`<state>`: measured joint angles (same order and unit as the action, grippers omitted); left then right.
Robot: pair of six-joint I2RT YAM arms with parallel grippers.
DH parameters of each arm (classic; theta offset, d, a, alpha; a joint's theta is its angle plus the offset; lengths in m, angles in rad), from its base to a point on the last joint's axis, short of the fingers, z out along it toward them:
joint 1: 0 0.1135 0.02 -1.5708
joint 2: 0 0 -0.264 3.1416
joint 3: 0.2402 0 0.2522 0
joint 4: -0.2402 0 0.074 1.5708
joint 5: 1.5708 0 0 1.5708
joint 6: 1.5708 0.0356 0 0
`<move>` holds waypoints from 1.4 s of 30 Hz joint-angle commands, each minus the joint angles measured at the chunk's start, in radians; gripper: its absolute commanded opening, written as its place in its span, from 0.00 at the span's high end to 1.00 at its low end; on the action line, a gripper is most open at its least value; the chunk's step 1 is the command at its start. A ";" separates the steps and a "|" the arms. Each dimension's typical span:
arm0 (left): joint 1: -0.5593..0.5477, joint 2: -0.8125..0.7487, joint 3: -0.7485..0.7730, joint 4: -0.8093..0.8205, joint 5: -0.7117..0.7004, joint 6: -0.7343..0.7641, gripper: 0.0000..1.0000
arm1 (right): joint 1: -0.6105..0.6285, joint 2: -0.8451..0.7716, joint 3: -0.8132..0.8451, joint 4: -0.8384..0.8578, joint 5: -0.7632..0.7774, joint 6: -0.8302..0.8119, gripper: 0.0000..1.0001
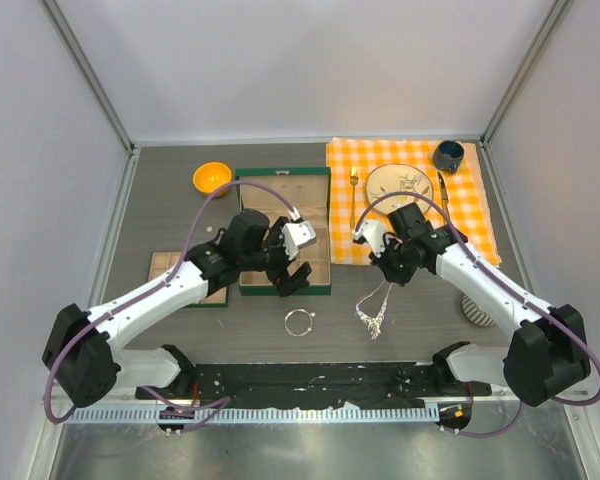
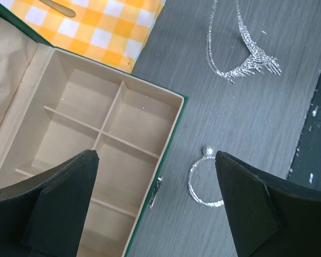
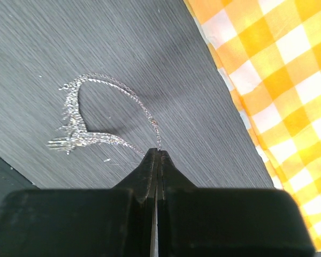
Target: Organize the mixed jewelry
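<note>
The left arm (image 1: 150, 300) is stretched forward and inward from its base at the near left, with the wrist bent downward. The left gripper (image 2: 155, 158) is held with its jaws spread wide, and nothing is gripped between its fingers (image 2: 59, 203). The right arm (image 1: 485, 285) is stretched forward and inward from the near right, so that the two wrists are seen near each other but apart. The right gripper (image 3: 157, 155) is pointed down with its jaws pressed together, and one end of a fine chain necklace (image 3: 80, 134) is pinched at their tips.
</note>
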<state>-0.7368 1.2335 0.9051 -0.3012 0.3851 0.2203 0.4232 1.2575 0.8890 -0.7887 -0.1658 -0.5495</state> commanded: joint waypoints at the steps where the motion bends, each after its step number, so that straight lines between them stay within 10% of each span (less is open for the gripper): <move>1: -0.038 0.050 -0.035 0.241 -0.074 -0.056 0.04 | -0.003 -0.047 0.079 -0.049 -0.061 0.045 0.99; 42: -0.268 0.445 -0.090 0.876 -0.108 -0.196 0.03 | -0.003 -0.119 0.145 -0.101 -0.081 0.157 0.99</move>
<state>-0.9989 1.6588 0.8337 0.4358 0.2474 0.0525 0.4232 1.1816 0.9897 -0.8825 -0.2382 -0.4114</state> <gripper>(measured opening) 0.968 0.029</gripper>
